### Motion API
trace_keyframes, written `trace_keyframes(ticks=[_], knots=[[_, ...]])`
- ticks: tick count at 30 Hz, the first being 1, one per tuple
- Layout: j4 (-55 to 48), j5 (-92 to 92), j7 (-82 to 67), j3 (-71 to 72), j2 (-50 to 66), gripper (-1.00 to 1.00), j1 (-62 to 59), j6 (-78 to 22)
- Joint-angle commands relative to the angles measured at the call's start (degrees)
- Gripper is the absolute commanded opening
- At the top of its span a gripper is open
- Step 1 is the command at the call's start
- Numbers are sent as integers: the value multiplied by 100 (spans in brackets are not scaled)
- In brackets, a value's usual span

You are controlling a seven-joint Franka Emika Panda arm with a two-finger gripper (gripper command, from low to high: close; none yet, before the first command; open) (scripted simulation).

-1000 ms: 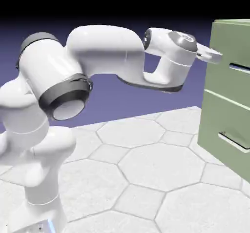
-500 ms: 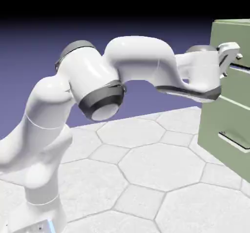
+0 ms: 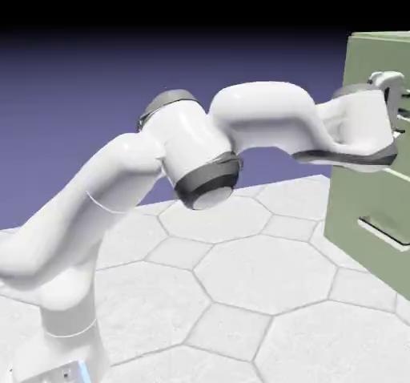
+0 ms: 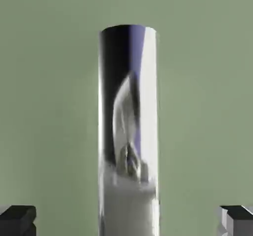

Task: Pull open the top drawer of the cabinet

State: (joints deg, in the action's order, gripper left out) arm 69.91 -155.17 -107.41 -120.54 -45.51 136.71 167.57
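My pincer (image 4: 126, 222) is spread wide: in the hand view its two dark grey fingertips (image 4: 18, 220) sit at the bottom corners, one at seven o'clock and one at five o'clock, well apart from each other. Between them runs the silver bar handle (image 4: 128, 131) of the top drawer (image 4: 49, 82), a shiny cylinder running from the bottom edge up toward twelve o'clock, where its end shows. Neither fingertip touches the bar; there is green on both sides of it. The sage-green drawer front fills everything behind the handle. The polished metal reflects blurred white and violet shapes.

In the exterior view my white arm (image 3: 160, 165) rises from the seven o'clock corner, bends at a grey-ringed joint near the middle, and reaches toward three o'clock. My hand is right up against the front of the cabinet (image 3: 364, 53), which stands at the frame's three o'clock edge on the surface (image 3: 240, 293), a white top patterned with hexagons. From this side my forearm and hand hide most of the top drawer's front, so I cannot tell here whether it is out at all. The lower drawer (image 3: 352, 205) is below my hand, between three and four o'clock, with its own silver handle (image 3: 384, 235) in plain sight and nothing touching it.
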Motion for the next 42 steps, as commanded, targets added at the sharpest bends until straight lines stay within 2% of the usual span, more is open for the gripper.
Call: trace_keyframes(ticks=[1, 12, 20, 27, 35, 39, 42], knots=[[207, -84, 116, 98, 93, -100, -148, -65], [2463, -772, 1393, 1466, 1199, -100, -2132, -663], [3658, -1015, 2021, 2813, 1713, -100, -3793, -885], [4501, -1009, 2057, 4130, 1690, -100, -5246, -1039], [5630, -767, 1601, 5659, 1116, -100, -6907, -1226], [5741, -1084, 2441, 6297, 1546, -100, -7691, -1083], [6221, -942, 2206, 6853, 1170, -100, -8314, -1103]])
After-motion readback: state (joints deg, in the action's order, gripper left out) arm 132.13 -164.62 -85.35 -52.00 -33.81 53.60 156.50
